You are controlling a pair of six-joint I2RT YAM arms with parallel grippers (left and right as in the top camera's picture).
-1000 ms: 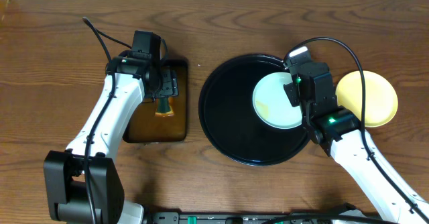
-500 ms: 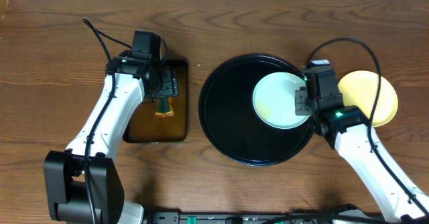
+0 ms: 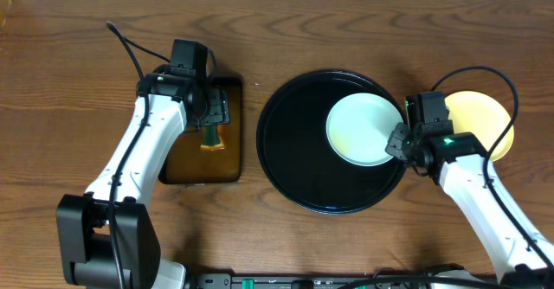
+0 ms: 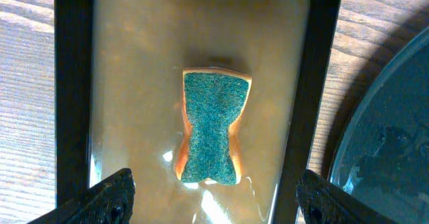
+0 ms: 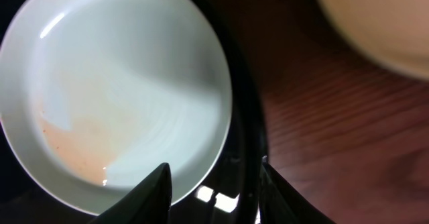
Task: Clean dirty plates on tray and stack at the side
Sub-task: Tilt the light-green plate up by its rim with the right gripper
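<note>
The right gripper point(image 5: 214, 198) has its fingers spread. One fingertip point(image 5: 155, 187) is over the near edge of the pale blue-green plate point(image 5: 120, 90). The other is just outside the rim of the round black tray point(image 5: 247, 117), over the wooden table point(image 5: 315, 137). The plate's edge and the tray's rim both lie between the fingers, though whether either finger touches them cannot be told. The plate sits inside the tray, ahead of this gripper, hard against the rim on the gripper's side. A faint orange-brown smear marks the plate's inner face (to the left of the fingers). Off to the gripper's other side, outside the tray, a cream-yellow plate point(image 5: 379, 23) rests on the table.

From overhead, the right gripper point(image 3: 398, 142) is at the tray point(image 3: 279, 142) edge between the pale plate point(image 3: 362, 129) and the yellow one point(image 3: 485, 120).

The left gripper point(image 4: 218, 200) is also spread wide and holds nothing. It is above the rectangular dark tray point(image 4: 70, 83), which holds brownish liquid. A green-topped sponge point(image 4: 211, 133) lies in the liquid directly ahead of the fingers, between their lines and apart from both.
</note>
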